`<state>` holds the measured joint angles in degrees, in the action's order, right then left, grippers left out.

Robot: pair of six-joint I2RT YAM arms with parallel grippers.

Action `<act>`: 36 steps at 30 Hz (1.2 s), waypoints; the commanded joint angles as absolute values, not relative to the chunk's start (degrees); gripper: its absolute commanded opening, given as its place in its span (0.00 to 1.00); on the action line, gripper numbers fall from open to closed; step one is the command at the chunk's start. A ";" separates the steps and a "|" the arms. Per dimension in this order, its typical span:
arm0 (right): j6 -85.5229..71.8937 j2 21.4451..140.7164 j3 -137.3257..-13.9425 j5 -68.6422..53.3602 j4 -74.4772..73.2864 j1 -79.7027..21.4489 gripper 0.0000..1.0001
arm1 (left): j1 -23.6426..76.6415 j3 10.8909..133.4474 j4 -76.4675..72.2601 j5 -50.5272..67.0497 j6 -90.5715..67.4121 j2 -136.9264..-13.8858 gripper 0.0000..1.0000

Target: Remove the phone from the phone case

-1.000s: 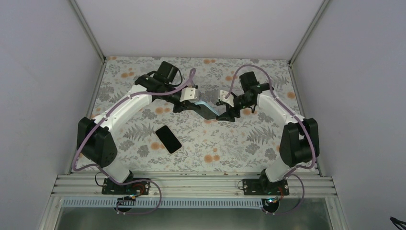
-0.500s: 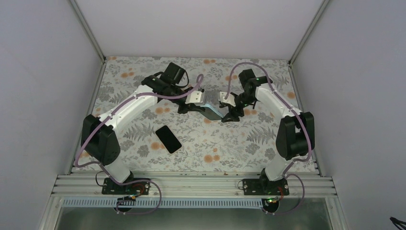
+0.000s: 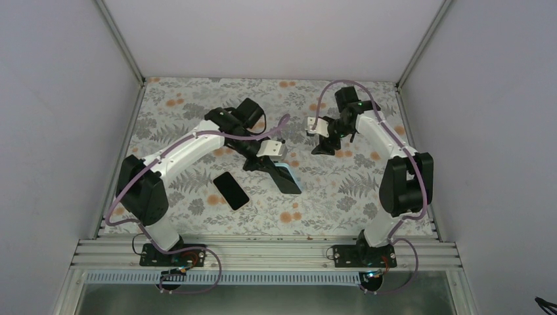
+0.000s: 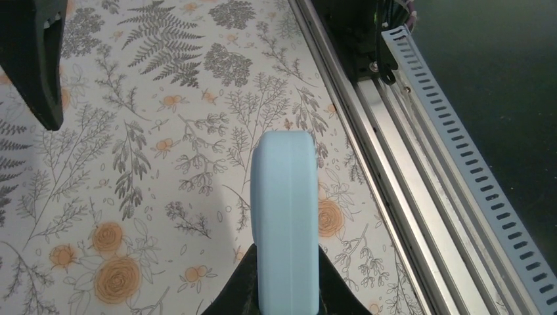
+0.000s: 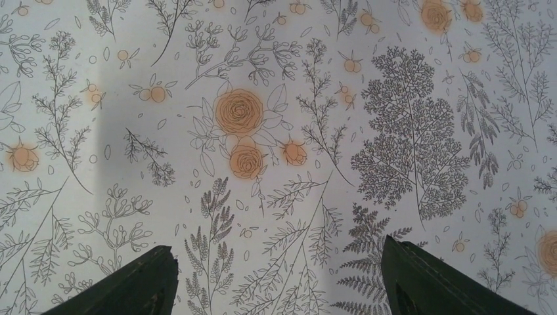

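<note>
The phone [image 3: 230, 190] lies flat and bare on the flowered table [image 3: 355, 203], outside its cover, its long axis running on a diagonal from far-left to near-right in the top view. The light blue phone case [image 3: 288, 177] is off it and up in the left gripper [image 3: 268, 164], whose jaws are clenched on one end. In the left wrist view the phone case [image 4: 284, 216] shows edge-on, sticking straight out ahead of the fingers [image 4: 240, 298] and above the cloth, with nothing dark visible inside it from that angle.

From the left jaws the phone sits to the outer side and back toward the arm bases, near but apart from the case's free end. The two long axes look roughly parallel. The right gripper [image 3: 323, 143] is on the far side of the case, well apart from the phone. Its jaws are spread wide and released, and in the right wrist view only patterned cloth shows between the fingers [image 5: 131, 285].

As I judge it, the separation is done and what remains is setting the case down. The left arm is the nearer to both things, so its lowering should go away from the phone's side, or the free end of the case could land on the phone.
</note>
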<state>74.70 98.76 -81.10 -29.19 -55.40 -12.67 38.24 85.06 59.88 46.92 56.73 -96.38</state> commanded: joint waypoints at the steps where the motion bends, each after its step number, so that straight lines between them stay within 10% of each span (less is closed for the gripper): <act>1: 74.61 98.38 -82.42 -30.85 -58.23 -12.66 0.80 | 37.92 85.74 57.86 48.34 56.62 -96.02 0.02; 14: 66.70 79.82 -63.99 -52.69 -54.47 -12.66 0.62 | 29.23 78.13 39.46 64.15 48.24 -90.81 0.02; 36: 56.99 79.83 -59.60 -48.84 -40.13 -12.73 0.37 | 28.48 79.99 43.99 72.30 50.76 -93.18 0.02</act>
